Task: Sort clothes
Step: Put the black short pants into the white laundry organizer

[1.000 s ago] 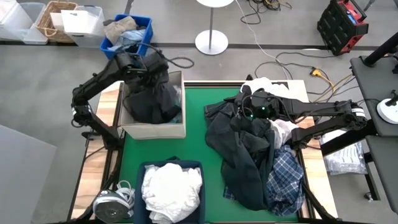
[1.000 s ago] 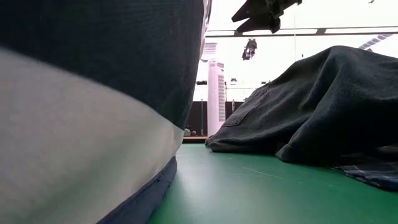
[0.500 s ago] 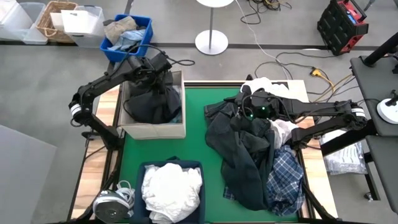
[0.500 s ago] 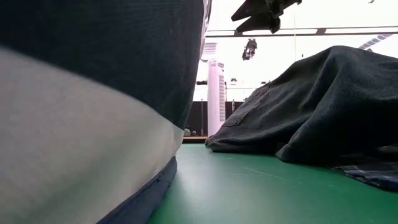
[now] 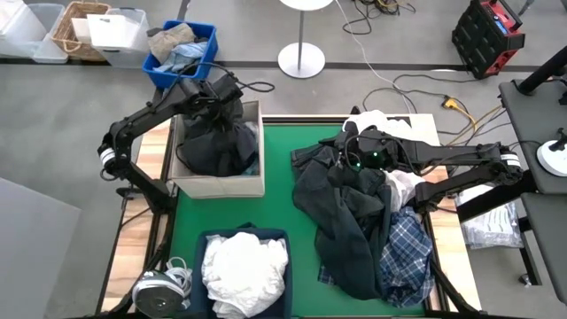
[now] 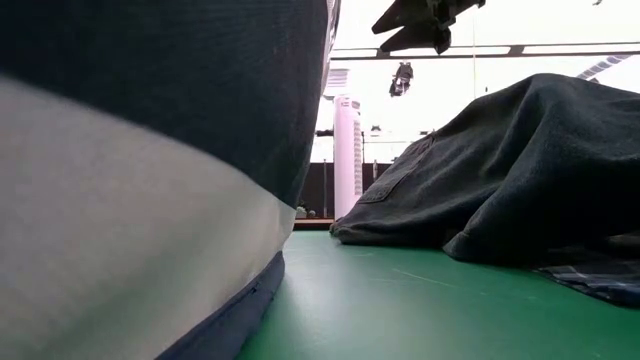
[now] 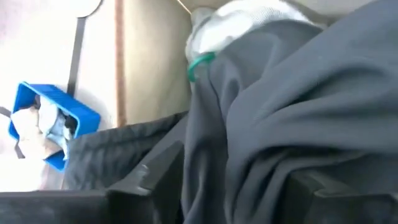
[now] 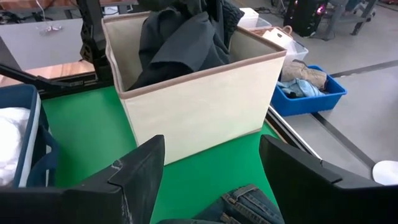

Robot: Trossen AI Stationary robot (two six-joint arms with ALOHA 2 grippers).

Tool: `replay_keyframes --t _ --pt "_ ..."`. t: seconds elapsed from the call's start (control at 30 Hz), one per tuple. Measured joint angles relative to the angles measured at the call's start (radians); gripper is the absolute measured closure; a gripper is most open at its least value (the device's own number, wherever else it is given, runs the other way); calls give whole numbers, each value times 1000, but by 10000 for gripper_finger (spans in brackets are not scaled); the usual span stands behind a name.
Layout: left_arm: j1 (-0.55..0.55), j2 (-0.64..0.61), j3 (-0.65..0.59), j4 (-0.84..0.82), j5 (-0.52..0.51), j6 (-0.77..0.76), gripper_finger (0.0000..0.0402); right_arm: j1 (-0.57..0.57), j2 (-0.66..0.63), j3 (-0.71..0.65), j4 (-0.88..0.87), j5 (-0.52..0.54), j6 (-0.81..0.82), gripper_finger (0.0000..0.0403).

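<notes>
A beige fabric box [image 5: 217, 186] stands at the table's far left, with a dark grey garment [image 5: 213, 142] heaped in it. My left gripper [image 5: 220, 96] is over the box's far rim, shut on that garment [image 7: 280, 112]. A white and teal piece [image 7: 205, 50] lies under it in the box. A pile of dark clothes [image 5: 354, 221] with a plaid shirt [image 5: 407, 252] covers the table's right half. My right gripper [image 5: 347, 152] hovers open over the pile's far left part, nothing between its fingers [image 8: 140, 168]. White clothes [image 5: 244, 266] fill a navy bin [image 5: 202, 244] at the near edge. My left gripper has a bunched upper fold of the dark grey garment [image 7: 211, 155] between its two fingers, several layers together. The fingers come from above, slanting down over the box's far side. The garment hangs below them, and its lower part rests heaped inside the box.
A blue crate [image 5: 182, 49] with tan and pale-blue cloth stands on the floor behind the box. A coiled grey device [image 5: 159, 288] lies at the near left corner. Bare green mat [image 5: 279, 195] shows between box and pile. The navy bin [image 6: 130, 200] blocks the low view's left.
My left gripper has moved only a little above the box's far rim, still holding the dark garment's top; the garment's lower part has stayed in the box.
</notes>
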Motion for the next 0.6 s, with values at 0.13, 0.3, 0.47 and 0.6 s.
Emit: replay_keyframes --t 0.13,0.3,0.47,0.6 --pt "-2 0 60 -20 19 -4 195 0 0 -5 0 0 0 152" --pt "-2 -1 98 -59 26 12 178 0 0 -11 0 0 0 160" --pt "-1 -2 132 -66 25 5 175 0 0 -12 1 2 -2 157" --pt "-1 -2 157 -73 24 5 175 0 0 -15 17 22 -9 152"
